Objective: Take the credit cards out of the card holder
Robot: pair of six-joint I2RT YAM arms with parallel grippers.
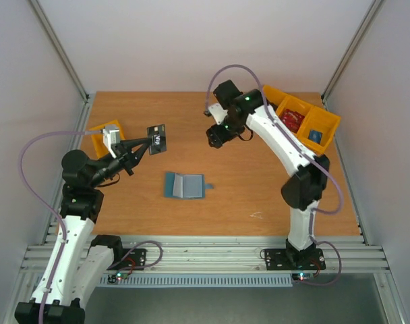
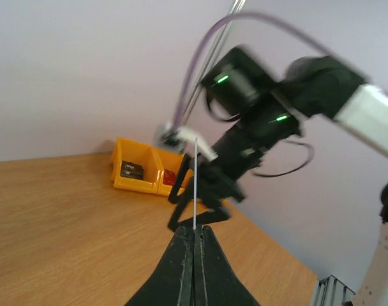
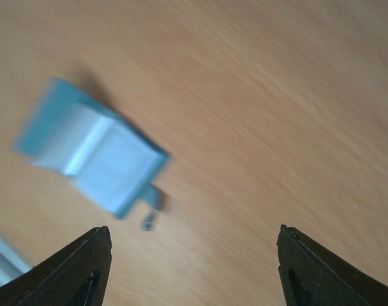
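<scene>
The left gripper (image 1: 146, 147), shut on just the edge of a thin dark plastic card (image 1: 158, 138) at middle left, could drop it, while the right gripper (image 1: 214, 138) hung open and empty above the teal-blue folding card holder (image 1: 183, 185) lying mid-frame.

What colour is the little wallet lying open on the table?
The card holder is teal-blue with paler blue lining inside; the top view shows it best.

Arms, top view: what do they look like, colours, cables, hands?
Both arms are white links with black joints: left arm, right arm. A lilac cable loops along each. Green lights glow on the right arm's joints. The left hand and right hand are black, with two tapered fingers each.
</scene>
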